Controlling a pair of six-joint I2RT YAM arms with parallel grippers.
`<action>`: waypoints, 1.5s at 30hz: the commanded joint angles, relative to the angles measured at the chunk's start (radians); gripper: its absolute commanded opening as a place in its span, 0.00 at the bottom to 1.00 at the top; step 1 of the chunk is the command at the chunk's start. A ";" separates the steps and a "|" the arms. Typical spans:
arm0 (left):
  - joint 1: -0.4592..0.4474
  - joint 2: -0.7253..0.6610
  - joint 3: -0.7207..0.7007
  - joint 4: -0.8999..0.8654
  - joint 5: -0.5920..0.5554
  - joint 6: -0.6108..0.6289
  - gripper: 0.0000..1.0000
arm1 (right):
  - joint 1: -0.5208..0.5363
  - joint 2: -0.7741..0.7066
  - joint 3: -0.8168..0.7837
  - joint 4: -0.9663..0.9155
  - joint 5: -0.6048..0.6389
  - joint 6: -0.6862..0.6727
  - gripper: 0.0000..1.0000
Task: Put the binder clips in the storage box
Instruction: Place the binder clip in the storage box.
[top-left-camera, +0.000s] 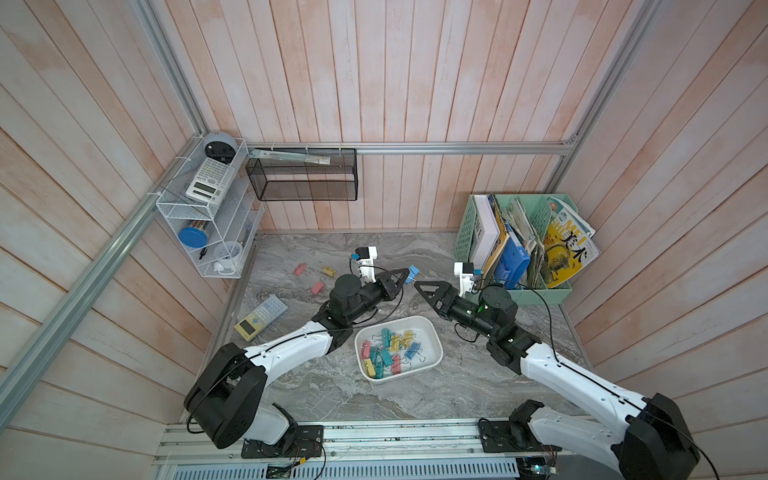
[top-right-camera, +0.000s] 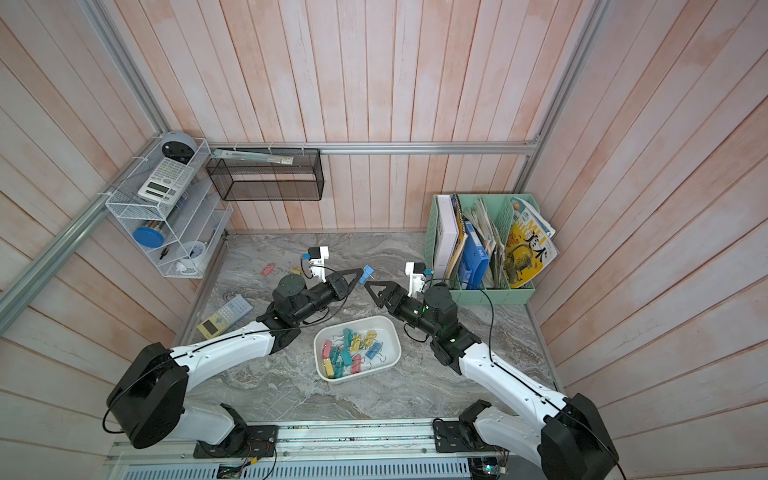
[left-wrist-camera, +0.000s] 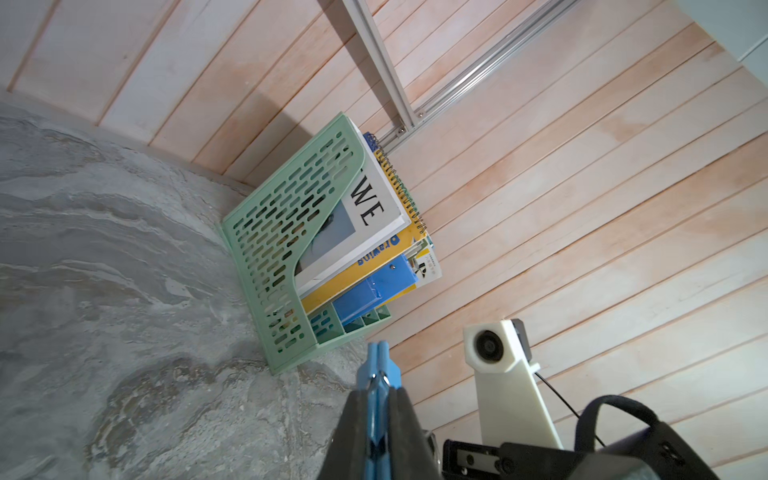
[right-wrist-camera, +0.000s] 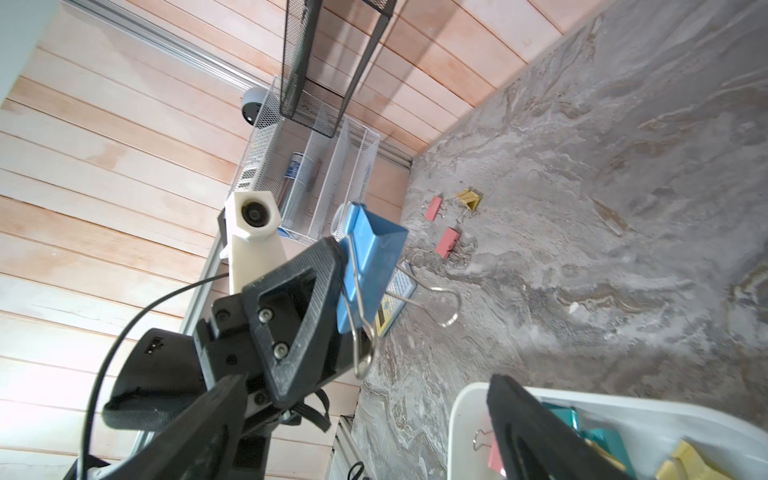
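My left gripper (top-left-camera: 406, 275) is shut on a blue binder clip (top-left-camera: 413, 272), held above the table behind the storage box (top-left-camera: 437, 347); the left wrist view shows the clip (left-wrist-camera: 378, 361) pinched between the fingers. The right gripper (top-left-camera: 417, 286) faces it from close by, open and empty. In the right wrist view the clip (right-wrist-camera: 368, 257) hangs ahead of its spread fingers (right-wrist-camera: 511, 411). The white box holds several pastel clips (top-left-camera: 390, 353). Two pink clips (top-left-camera: 299, 269) (top-left-camera: 317, 287) and a yellow one (top-left-camera: 329, 272) lie loose on the table at back left.
A yellow-and-blue calculator (top-left-camera: 262, 316) lies left of the left arm. The mint file basket (top-left-camera: 467, 232) with books stands at the back right. A black mesh basket (top-left-camera: 303, 174) and a white wire rack (top-left-camera: 203, 208) hang on the walls.
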 joint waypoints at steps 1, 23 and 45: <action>-0.015 0.012 -0.005 0.151 0.001 -0.040 0.00 | -0.006 0.013 -0.019 0.135 0.005 0.053 0.68; -0.051 -0.001 0.010 0.068 0.002 0.007 0.00 | -0.026 -0.048 -0.023 0.124 0.029 0.049 0.00; 0.071 -0.375 0.042 -0.752 -0.559 0.480 1.00 | 0.347 -0.119 0.178 -1.092 0.499 -0.466 0.00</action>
